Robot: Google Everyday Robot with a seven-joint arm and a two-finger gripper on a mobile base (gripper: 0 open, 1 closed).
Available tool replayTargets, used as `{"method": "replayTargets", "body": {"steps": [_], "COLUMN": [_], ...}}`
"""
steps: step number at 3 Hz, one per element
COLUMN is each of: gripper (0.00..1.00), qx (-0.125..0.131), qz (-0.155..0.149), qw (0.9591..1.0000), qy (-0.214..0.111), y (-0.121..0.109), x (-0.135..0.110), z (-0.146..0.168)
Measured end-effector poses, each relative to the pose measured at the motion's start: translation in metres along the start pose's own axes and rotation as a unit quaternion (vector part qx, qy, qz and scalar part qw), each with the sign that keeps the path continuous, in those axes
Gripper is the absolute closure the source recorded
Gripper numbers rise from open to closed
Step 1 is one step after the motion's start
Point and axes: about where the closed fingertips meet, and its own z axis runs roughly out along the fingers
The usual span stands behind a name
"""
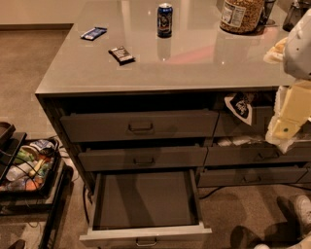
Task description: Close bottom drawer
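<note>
The bottom drawer (146, 199) is pulled far out of the left stack, at the bottom middle of the camera view. Its dark inside holds nothing, and its pale front edge with a small pull handle (146, 241) faces me. My gripper (282, 130) hangs at the right edge on a white and cream arm, in front of the neighbouring stack. It is well to the right of the open drawer and above it, touching nothing of it.
The top drawer (141, 125) and middle drawer (143, 158) stand slightly out. The right stack has a cloth (239, 106) hanging out. The counter (194, 58) bears a can (164, 20), a jar (240, 14) and two snack bars. A cart of items (29, 168) stands at left, a shoe (303, 209) at bottom right.
</note>
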Motion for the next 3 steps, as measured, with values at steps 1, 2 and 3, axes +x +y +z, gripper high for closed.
{"method": "replayTargets", "body": {"steps": [1, 2, 3], "gripper": [0.00, 0.00, 0.00], "qx": [0.007, 0.010, 0.004], "qz": [-0.004, -0.009, -0.004], "qw": [0.9999, 0.9997, 0.9993], "qy": [-0.008, -0.021, -0.038], "y": [0.000, 0.007, 0.013], "x": [0.000, 0.006, 0.011], "z": [0.005, 0.025, 0.055]}}
